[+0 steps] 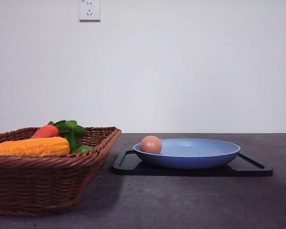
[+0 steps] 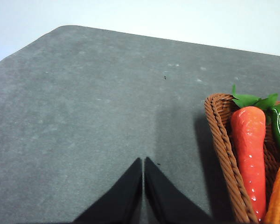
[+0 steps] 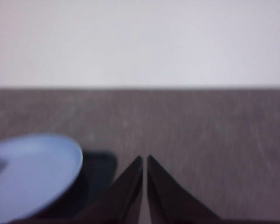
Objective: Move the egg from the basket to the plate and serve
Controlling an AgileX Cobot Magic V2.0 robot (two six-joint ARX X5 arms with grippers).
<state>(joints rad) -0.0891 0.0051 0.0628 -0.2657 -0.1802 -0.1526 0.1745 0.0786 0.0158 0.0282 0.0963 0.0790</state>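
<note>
Frontally, I see the egg [image 1: 151, 144] lying in the plate [image 1: 200, 160], beside the basket [image 1: 47, 186]. Left wrist: left gripper [image 2: 143, 161] fingers pressed together, empty. Right wrist: right gripper [image 3: 144, 158] likewise. Egg looks light, smooth, fragile; I'd pinch its middle gently.

The left black two-fingered claw [image 2: 143, 161] has its tips pressed together, holding nothing. The right black claw [image 3: 144, 158] is likewise closed and empty, tips meeting.
</note>
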